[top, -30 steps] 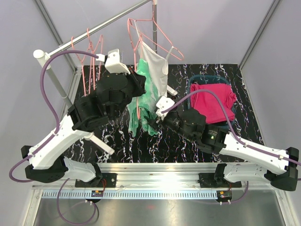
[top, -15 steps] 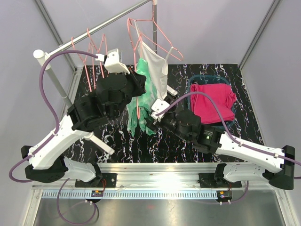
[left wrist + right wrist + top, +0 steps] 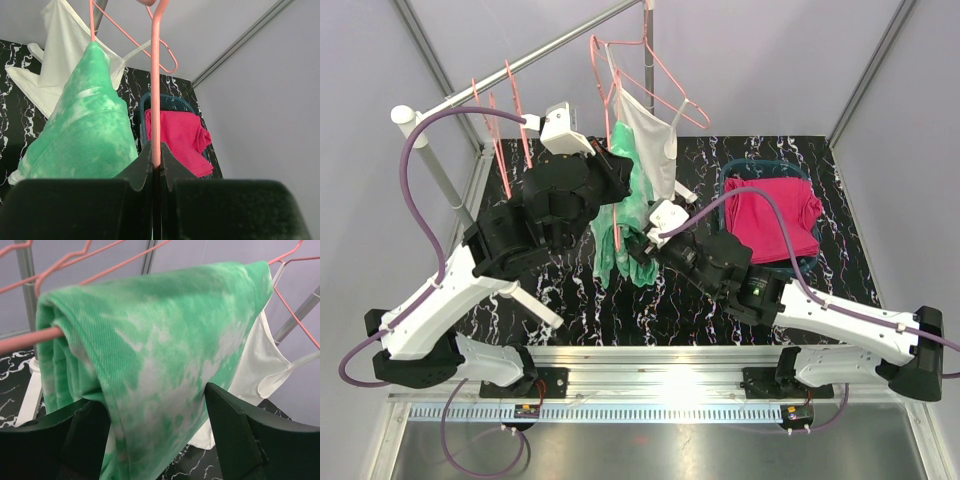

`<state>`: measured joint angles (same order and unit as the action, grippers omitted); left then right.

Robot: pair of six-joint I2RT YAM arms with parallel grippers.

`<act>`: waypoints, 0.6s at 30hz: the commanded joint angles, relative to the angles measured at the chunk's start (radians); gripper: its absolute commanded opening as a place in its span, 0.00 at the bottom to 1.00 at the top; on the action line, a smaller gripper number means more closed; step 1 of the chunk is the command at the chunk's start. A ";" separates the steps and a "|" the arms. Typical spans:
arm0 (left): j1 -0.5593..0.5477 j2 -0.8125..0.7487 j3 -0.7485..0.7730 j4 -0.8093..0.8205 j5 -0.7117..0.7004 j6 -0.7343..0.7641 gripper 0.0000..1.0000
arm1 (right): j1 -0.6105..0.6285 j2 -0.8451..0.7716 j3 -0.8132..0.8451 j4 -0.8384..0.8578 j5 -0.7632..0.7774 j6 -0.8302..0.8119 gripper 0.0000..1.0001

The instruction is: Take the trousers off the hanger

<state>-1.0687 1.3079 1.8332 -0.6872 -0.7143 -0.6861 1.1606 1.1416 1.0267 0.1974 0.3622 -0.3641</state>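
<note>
Green trousers (image 3: 165,340) draped over pink hanger (image 3: 155,90) bar, hanging lengthwise downward, directly between fingers of right tool (image 3: 157,420), spread wide, not yet closed on cloth. Left tool (image 3: 156,162) pressed together, pinching hanger wire. Right arm nearer cloth.

Rail (image 3: 520,62): I am seeing it running from the upper left of the overhead frame to the top centre, above the table (image 3: 570,290).
Spare hangers (image 3: 505,110): hanging on the rail at upper left.
Hanging trousers (image 3: 630,200): draping over the hanger (image 3: 155,90) at frame centre.
Tank top (image 3: 650,140): hanging just behind them, slightly to the right.
Basket (image 3: 750,163): sitting on the table, right of centre.
Basket trousers (image 3: 775,215): lying inside the basket.
Left gripper (image 3: 155,160): I am watching it pinching the hanger's wire beside the hanging trousers.
Right gripper (image 3: 150,397): straddling the hanging trousers from the lower right, one finger standing on each side.
</note>
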 commanded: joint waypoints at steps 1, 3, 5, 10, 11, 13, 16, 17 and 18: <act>-0.007 -0.029 0.035 0.149 -0.008 -0.009 0.00 | 0.004 0.010 0.088 0.096 -0.016 -0.010 0.78; -0.008 -0.025 0.035 0.143 -0.001 -0.010 0.00 | 0.004 0.023 0.111 0.094 0.001 -0.036 0.72; -0.008 -0.021 0.035 0.134 -0.004 -0.007 0.00 | 0.005 0.023 0.122 0.086 -0.006 -0.048 0.69; -0.007 -0.021 0.023 0.127 -0.020 -0.006 0.00 | 0.004 0.017 0.142 0.079 -0.025 -0.039 0.92; -0.008 -0.021 0.024 0.127 -0.019 -0.004 0.00 | 0.004 0.015 0.141 0.076 -0.028 -0.039 0.92; -0.008 -0.022 0.026 0.132 -0.017 -0.003 0.00 | 0.004 0.021 0.150 0.057 -0.049 -0.038 0.92; -0.008 -0.021 0.031 0.130 -0.011 -0.004 0.00 | 0.005 0.021 0.157 0.050 -0.071 -0.030 0.77; -0.008 -0.021 0.031 0.129 -0.010 -0.006 0.00 | 0.004 0.023 0.157 0.054 -0.069 -0.035 0.71; -0.007 -0.021 0.028 0.129 -0.008 -0.006 0.00 | 0.005 0.023 0.164 0.053 -0.066 -0.035 0.60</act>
<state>-1.0706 1.3083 1.8332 -0.6880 -0.7147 -0.6861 1.1606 1.1728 1.1236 0.1856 0.3199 -0.4065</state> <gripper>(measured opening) 0.027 0.675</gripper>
